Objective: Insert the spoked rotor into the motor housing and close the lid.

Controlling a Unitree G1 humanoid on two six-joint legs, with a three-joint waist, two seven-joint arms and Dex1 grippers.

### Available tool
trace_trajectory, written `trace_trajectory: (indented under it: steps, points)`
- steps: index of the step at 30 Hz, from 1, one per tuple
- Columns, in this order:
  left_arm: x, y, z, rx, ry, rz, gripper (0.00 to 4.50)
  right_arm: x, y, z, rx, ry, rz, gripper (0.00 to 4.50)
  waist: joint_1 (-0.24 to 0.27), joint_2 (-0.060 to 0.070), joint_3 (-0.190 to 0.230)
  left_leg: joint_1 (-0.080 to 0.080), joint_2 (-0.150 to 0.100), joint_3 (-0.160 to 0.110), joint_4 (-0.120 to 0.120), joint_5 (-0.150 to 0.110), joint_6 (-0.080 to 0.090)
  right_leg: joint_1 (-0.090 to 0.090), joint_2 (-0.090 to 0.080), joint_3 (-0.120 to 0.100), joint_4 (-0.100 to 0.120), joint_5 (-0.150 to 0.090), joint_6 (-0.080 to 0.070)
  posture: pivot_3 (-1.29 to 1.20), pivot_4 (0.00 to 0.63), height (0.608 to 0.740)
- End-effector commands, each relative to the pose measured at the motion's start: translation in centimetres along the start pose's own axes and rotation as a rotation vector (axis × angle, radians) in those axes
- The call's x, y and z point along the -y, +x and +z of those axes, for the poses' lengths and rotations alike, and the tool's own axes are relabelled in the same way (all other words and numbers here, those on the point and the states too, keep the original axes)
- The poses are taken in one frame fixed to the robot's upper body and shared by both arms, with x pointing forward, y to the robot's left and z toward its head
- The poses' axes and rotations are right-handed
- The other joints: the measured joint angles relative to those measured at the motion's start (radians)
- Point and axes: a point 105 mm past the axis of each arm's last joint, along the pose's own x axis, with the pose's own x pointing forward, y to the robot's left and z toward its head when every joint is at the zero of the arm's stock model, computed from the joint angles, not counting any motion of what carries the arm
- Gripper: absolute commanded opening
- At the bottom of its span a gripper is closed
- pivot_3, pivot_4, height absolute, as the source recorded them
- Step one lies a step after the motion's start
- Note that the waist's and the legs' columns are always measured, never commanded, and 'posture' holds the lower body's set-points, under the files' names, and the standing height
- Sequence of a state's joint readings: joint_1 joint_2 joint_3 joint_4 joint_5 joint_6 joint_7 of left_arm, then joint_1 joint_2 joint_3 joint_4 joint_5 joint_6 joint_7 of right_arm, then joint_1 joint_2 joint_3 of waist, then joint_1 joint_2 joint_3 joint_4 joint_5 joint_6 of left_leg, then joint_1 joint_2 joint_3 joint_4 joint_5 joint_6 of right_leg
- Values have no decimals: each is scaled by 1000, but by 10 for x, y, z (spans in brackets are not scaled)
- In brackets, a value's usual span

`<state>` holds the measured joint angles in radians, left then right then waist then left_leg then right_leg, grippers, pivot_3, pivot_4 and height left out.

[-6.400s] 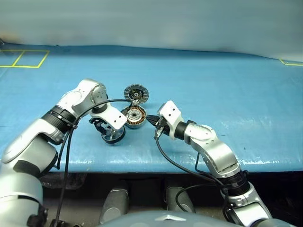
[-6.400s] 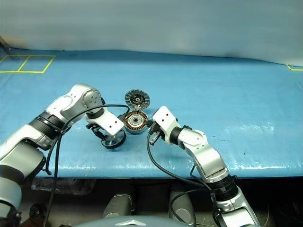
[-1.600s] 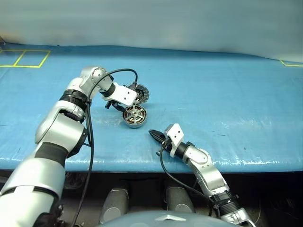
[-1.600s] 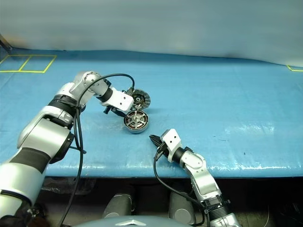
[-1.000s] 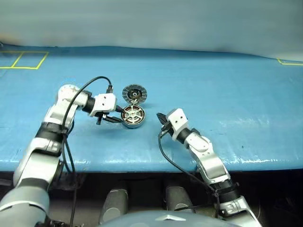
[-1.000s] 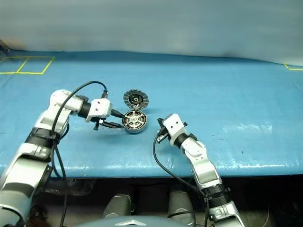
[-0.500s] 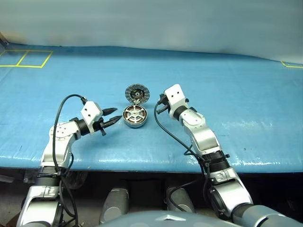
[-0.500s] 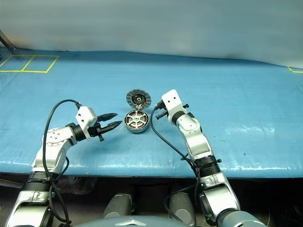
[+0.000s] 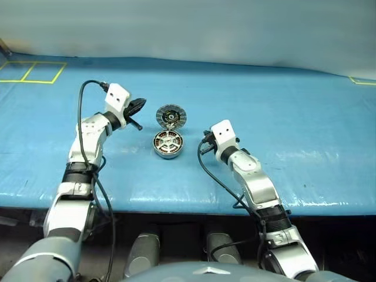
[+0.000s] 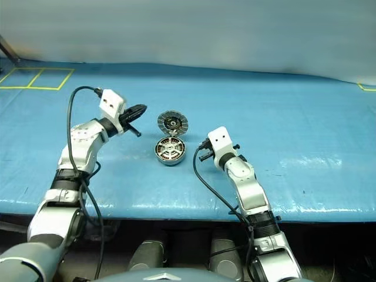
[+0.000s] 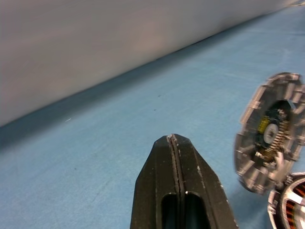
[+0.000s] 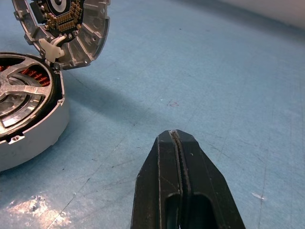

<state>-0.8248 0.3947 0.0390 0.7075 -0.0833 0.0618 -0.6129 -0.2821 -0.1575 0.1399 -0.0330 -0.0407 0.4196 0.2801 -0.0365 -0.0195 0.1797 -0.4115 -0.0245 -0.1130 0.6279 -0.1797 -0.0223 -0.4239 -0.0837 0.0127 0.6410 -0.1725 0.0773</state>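
The motor housing [image 9: 168,144] lies flat on the blue table, and the spoked rotor [image 12: 19,93] sits inside it, silver spokes over copper windings. Hinged at the housing's far edge, the lid [image 9: 169,116] stands upright and open, its inner face towards me. My left gripper [image 9: 137,107] is shut and empty, held above the table just left of the lid and apart from it. To the right of the housing, my right gripper [image 9: 204,148] is shut on nothing, with a small gap between it and the housing. The left wrist view has the lid [image 11: 271,138] to one side of the closed fingertips [image 11: 172,143].
A blue sheet [image 9: 294,117] covers the table, whose front edge [image 9: 194,202] runs close below the arms. Yellow tape squares [image 9: 29,71] mark the far left corner. A pale wall [image 9: 188,23] rises behind the table.
My left gripper has shut and swung up from left of the housing to beside the lid. The right gripper has pulled back from close beside the housing to a little further right.
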Motion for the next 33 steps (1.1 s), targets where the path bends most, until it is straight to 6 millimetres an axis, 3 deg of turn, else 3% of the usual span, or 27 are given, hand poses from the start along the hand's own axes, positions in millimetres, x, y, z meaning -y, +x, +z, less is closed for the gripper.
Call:
trace_trajectory:
  steps: [1, 5, 8, 12, 16, 27, 33]
  points:
    - [-3, 19, 25, 27, 39, -1, 27, 3, -9, 16, 61, -2, -23, 0, -4, 0, 0, 0, 0, 0, 0, 0, 0, 0, 0, 0, 0, 0, 0, 0, 150, 740]
    - [1, 36, 39, -4, 116, -28, 27, 3, -14, 12, 54, -2, -37, 0, -10, 0, 0, -1, 0, 1, -2, 0, 0, 0, 0, 0, -4, 1, 1, 0, 150, 740]
    - [28, 43, 47, 9, 12, -227, 27, 4, -16, 12, 54, -3, -52, 0, -13, 0, 0, -2, 0, 1, -3, 0, 0, 0, 0, 0, -7, 1, 3, 0, 150, 740]
    - [61, 36, 51, 9, -53, -516, 27, 4, -16, 12, 52, -9, -66, 0, -20, 0, 0, -4, 0, 1, -4, 0, 0, 0, 0, 0, -11, 2, 4, 0, 150, 740]
    - [65, 30, 59, 30, -114, -605, 27, 4, -16, 10, 46, -9, -70, 0, -25, 0, 0, -4, 0, 1, -5, 0, 0, 0, 0, 0, -12, 3, 4, 0, 150, 740]
    - [64, -4, 20, -147, -133, -750, 27, 5, -12, 12, 50, -9, -72, 0, -28, 0, 0, -3, 0, 1, -5, 0, 0, 0, 0, 0, -12, 2, 4, 0, 150, 740]
    - [66, -18, 6, -162, -185, -764, 27, 2, -9, 13, 51, -10, -59, 0, -25, 0, 0, -4, 0, 0, -5, 0, 0, 0, 0, 0, -12, 2, 4, 0, 150, 740]
